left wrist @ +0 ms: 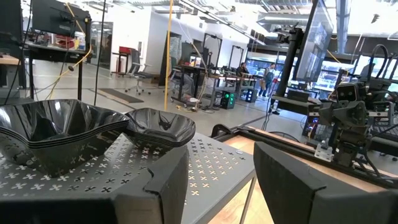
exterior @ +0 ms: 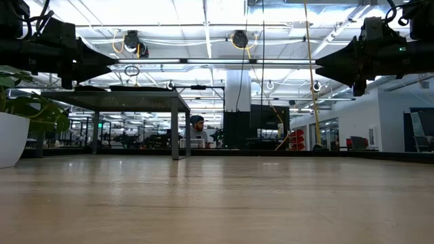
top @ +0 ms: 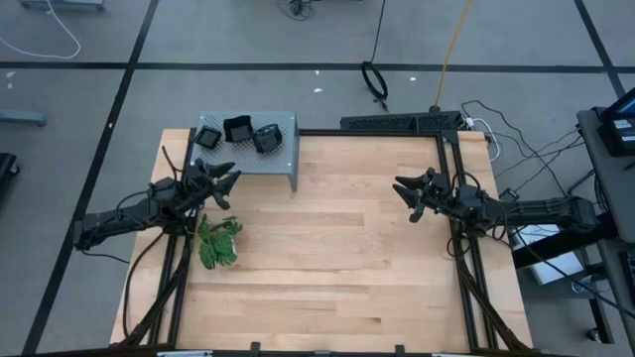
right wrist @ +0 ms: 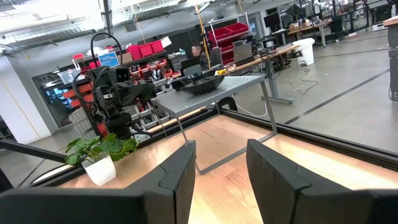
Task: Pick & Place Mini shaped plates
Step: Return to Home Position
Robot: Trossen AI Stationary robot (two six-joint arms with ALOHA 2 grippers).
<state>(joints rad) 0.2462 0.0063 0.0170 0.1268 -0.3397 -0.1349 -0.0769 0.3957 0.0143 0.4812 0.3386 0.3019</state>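
Wood, pale and laid in planks, forms the table (top: pixel 327 258) on which everything stands. Nearest the front edge, toward the left side, a green leafy plant (top: pixel 218 243) sits in a white pot. Just beyond it the left gripper (top: pixel 228 190) hovers above the tabletop, close to the front of the shelf. Its jaws are released and grasp nothing (the left wrist view shows clear space between the two dark fingers (left wrist: pixel 155 186)). At about the same depth, near the table's right edge, the right gripper (top: pixel 405 196) hangs with its jaws likewise spread and empty. The two grippers point toward each other and are well apart.

Farther back, at the far left corner, stands the grey perforated metal shelf (top: pixel 283 159). The mini shaped plates (top: pixel 238 130) rest on its top as three glossy black stacks set close together, clear of both grippers. In the left wrist view, a stack with a wavy squarish rim lies beside a rounded one. Beyond the table, the low view shows a person (exterior: pixel 197 129) in the room.
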